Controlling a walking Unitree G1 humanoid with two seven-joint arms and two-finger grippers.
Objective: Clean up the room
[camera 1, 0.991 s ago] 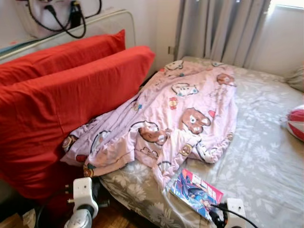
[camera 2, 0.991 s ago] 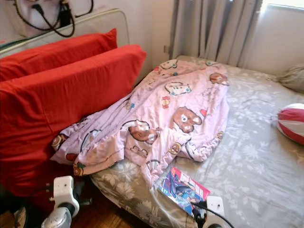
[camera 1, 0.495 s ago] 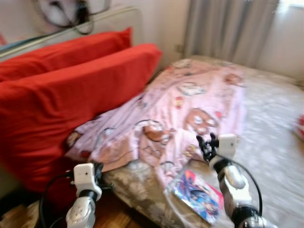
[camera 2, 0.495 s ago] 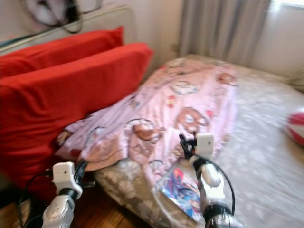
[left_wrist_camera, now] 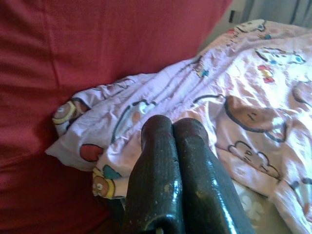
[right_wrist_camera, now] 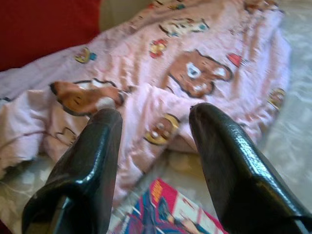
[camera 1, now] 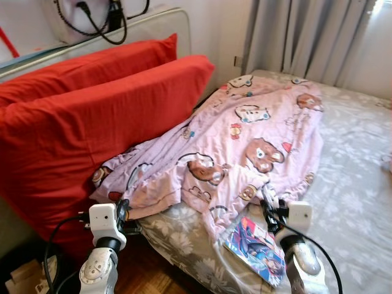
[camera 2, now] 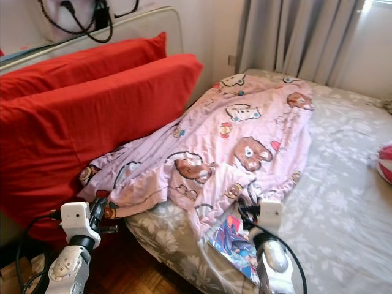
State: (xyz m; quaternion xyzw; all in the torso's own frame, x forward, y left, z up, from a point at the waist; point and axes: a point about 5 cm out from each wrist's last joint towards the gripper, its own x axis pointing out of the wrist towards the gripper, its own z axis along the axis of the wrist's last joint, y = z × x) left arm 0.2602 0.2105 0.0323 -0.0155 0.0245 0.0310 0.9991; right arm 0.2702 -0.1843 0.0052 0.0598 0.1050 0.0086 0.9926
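Right tool point(right_wrist_camera: 156, 122) spread above blanket point(camera 1: 245, 147), magazine point(camera 1: 256, 248)

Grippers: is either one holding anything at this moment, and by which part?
Nothing held. The left gripper is shut and empty; the right gripper is open above the pink blanket.

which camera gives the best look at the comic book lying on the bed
The left eye view: the whole comic book lies on the grey sheet just below the pink blanket's edge. The right eye view shows it partly behind the right gripper. The right wrist view catches one corner between the open fingers.
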